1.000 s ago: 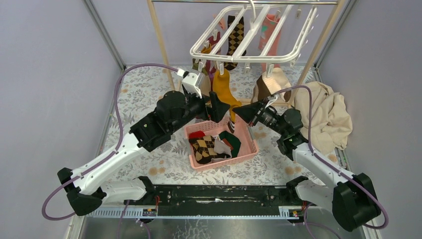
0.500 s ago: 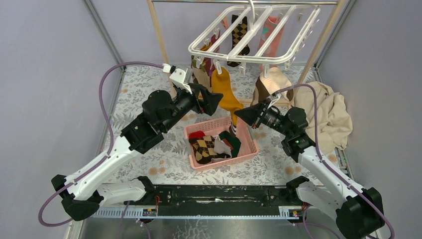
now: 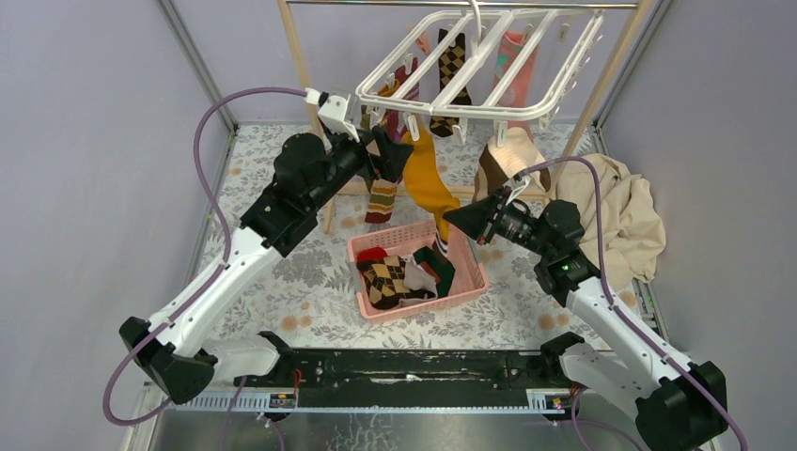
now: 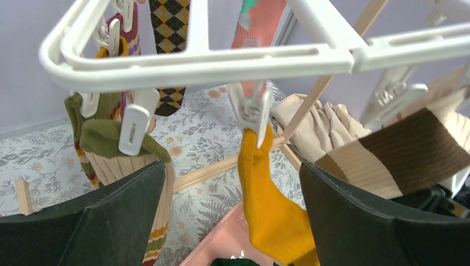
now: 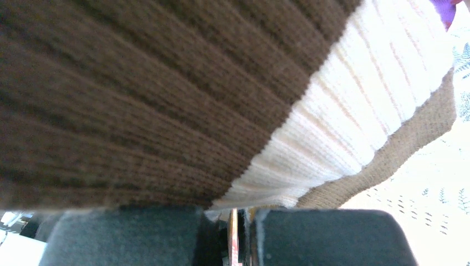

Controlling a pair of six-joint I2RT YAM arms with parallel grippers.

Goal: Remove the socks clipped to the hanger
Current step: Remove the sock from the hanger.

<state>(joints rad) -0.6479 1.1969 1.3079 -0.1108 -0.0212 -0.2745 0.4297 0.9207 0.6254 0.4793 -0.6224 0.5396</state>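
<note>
The white hanger (image 3: 470,66) hangs from the metal rail with several socks clipped under it. A mustard sock (image 3: 428,178) hangs from a front clip. My left gripper (image 3: 393,158) is open just under the hanger's front edge. In the left wrist view the mustard sock (image 4: 271,210) hangs between its fingers (image 4: 83,221), untouched, and a green-cuffed striped sock (image 4: 111,138) is by the left finger. My right gripper (image 3: 459,219) points at the mustard sock's heel, jaws nearly together. A brown-and-cream sock (image 5: 221,83) drapes over its view; the gripper (image 5: 244,213) shows only a thin slit.
A pink basket (image 3: 465,282) with several loose socks stands on the floral mat below the hanger. A large beige cloth (image 3: 616,216) lies at the right. The wooden frame's posts (image 3: 301,75) stand at the back left and right.
My left arm has risen and moved back, bringing its open gripper up to the hanger's front clips. The hanger is in about the same place. My right arm has barely moved.
</note>
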